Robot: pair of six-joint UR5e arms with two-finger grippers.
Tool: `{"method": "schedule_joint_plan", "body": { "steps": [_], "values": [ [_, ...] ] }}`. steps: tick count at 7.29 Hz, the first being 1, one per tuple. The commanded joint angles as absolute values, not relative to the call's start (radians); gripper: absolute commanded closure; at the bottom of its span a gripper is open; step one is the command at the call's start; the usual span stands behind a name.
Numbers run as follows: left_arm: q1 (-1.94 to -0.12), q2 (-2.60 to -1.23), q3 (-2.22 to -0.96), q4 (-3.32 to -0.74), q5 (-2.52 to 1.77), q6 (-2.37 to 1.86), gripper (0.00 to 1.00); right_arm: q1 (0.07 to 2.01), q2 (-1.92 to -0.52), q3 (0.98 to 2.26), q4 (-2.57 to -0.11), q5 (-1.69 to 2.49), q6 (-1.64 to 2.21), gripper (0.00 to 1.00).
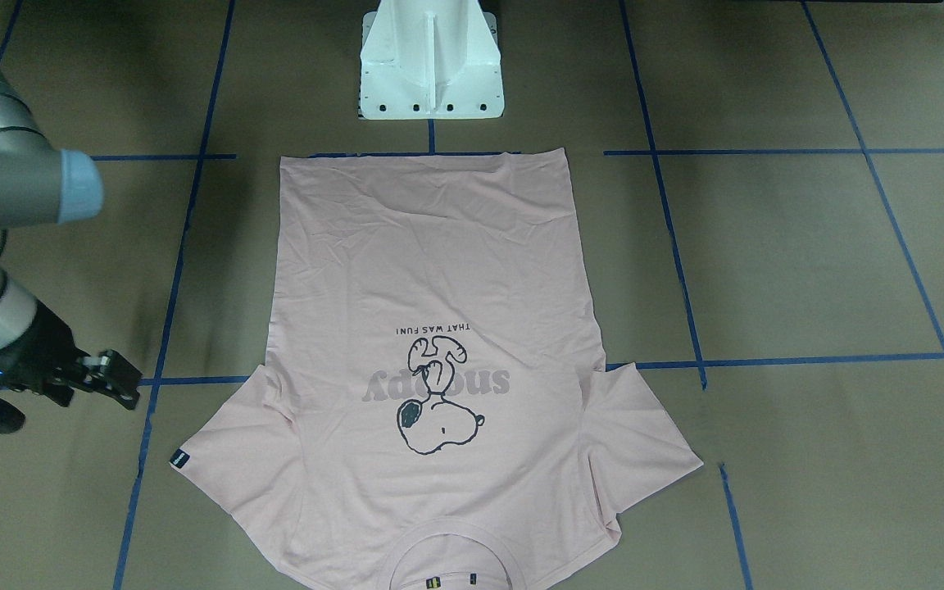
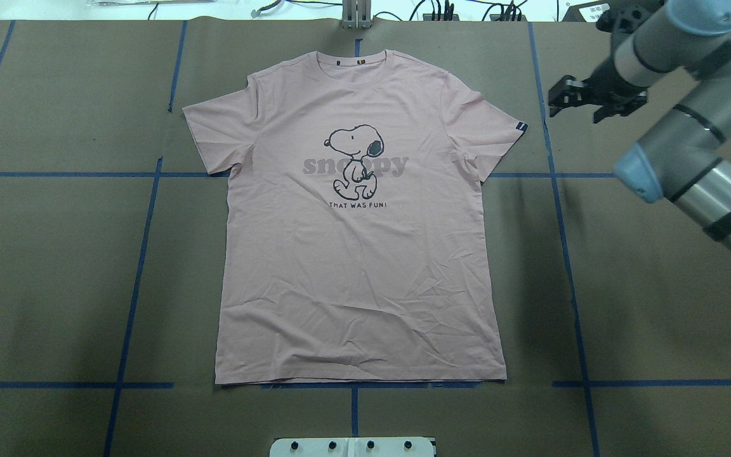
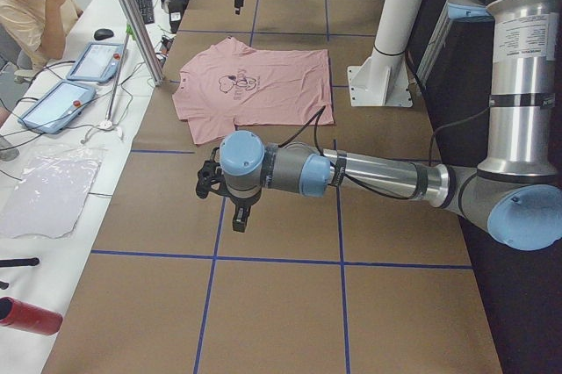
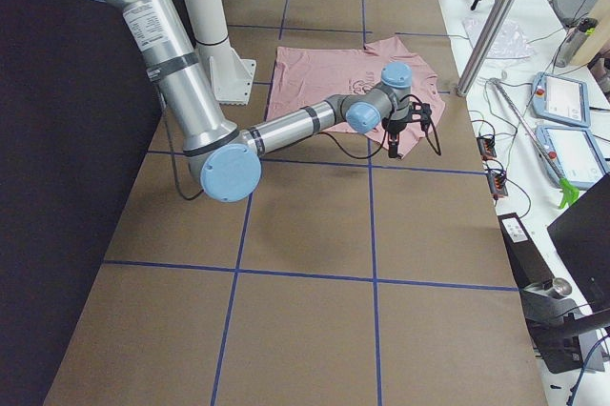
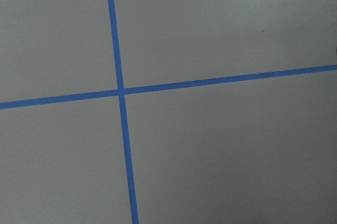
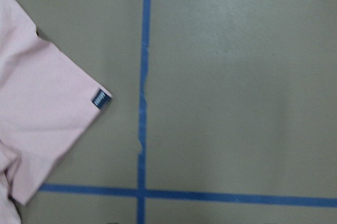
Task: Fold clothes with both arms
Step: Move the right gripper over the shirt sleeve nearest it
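Right fingers [image 2: 558,103] parted, just beside T-shirt sleeve [image 2: 489,124]

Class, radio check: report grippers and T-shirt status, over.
T-shirt flat, unfolded, nothing on it. Right gripper open, empty, beside tagged sleeve. Left gripper unclear, away from shirt.

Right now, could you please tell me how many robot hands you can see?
2. The right hand hovers beside the tagged sleeve of the T-shirt; the left hand hangs over bare table.

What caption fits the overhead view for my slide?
Pink Snoopy T-shirt lies flat, unfolded; right tool hovers beside its tagged sleeve.
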State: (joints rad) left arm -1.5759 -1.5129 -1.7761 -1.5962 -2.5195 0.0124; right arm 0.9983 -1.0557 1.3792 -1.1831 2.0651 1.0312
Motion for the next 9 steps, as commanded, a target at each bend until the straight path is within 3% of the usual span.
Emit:
{"method": "schedule_joint_plan", "body": {
  "steps": [1, 3, 9],
  "values": [
    [-1.575, -1.513, -1.789, -1.598, -2.526, 0.012, 0.0, 0.95, -0.917, 1.134, -1.033, 1.936, 1.204, 0.23],
    [-1.575, -1.511, -1.801, -1.598, -2.526, 0.012, 0.0, 0.917, -0.885, 1.091, -1.032, 1.886, 1.265, 0.3],
    [-1.575, -1.513, -1.801, -1.598, -2.526, 0.012, 0.0, 0.887, -0.926, 1.094, -1.031, 1.884, 1.267, 0.36]
  ]
}}
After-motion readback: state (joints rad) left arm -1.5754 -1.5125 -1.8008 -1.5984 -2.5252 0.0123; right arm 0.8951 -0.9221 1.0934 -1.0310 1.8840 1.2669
